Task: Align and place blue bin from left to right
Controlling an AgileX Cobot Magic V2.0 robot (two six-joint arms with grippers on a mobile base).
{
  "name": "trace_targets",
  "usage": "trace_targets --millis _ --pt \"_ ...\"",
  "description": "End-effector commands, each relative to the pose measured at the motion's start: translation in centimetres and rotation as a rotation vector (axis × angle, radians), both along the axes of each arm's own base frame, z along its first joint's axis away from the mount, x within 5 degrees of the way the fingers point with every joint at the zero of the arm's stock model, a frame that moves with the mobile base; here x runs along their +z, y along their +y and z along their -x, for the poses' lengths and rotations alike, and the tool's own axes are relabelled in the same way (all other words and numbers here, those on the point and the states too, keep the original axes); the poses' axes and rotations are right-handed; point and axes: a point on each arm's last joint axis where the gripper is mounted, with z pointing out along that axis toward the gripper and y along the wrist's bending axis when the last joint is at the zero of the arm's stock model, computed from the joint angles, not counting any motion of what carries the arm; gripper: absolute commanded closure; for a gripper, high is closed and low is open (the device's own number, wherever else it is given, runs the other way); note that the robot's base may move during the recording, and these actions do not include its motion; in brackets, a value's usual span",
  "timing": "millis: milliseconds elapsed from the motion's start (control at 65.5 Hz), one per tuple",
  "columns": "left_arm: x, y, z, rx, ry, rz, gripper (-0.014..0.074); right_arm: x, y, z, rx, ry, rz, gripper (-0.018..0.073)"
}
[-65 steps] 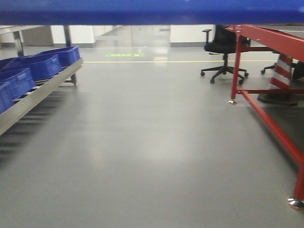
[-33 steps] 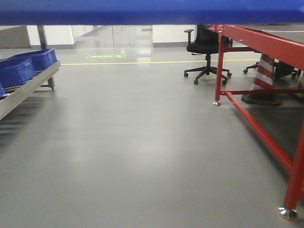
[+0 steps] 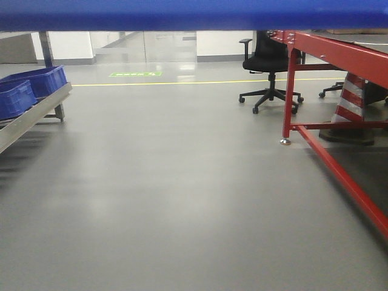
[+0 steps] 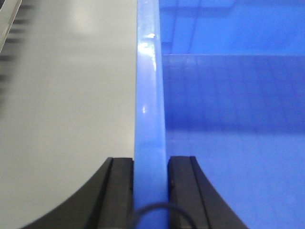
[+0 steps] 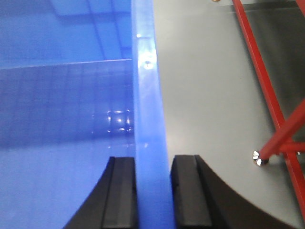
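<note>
The blue bin (image 3: 194,15) fills the top edge of the front view as a wide blue band, held up off the floor. In the left wrist view its left rim (image 4: 149,95) runs straight up the frame, and my left gripper (image 4: 150,162) is shut on it, one black finger (image 4: 119,191) outside and one inside. In the right wrist view my right gripper (image 5: 153,162) is shut on the bin's right rim (image 5: 145,95), with the bin's blue inside to the left and grey floor to the right.
A metal roller rack (image 3: 33,118) with several blue bins (image 3: 30,82) runs along the left. A red steel frame (image 3: 339,54) stands on the right, its leg (image 5: 281,138) close to my right gripper. Beyond are a black office chair (image 3: 267,60) and a striped cone (image 3: 354,109).
The front view has swung right: the rack slid toward the left edge with fewer bins showing, and the red frame's near foot left the view. The bin stays held at the top.
</note>
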Motion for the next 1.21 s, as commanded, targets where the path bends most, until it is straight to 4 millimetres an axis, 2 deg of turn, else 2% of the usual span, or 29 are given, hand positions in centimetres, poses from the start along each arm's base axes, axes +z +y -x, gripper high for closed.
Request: trace_targets --millis 0,1192 --pt "0.83 -0.93 0.19 -0.078 -0.070 0.061 0.0707 1.36 0.93 0.09 0.088 -0.113 -0.095 0.0629" --pt "0.90 -1.00 0.15 -0.085 -0.079 0.066 0.0707 1.39 0.96 0.08 0.090 -0.116 -0.097 0.0629"
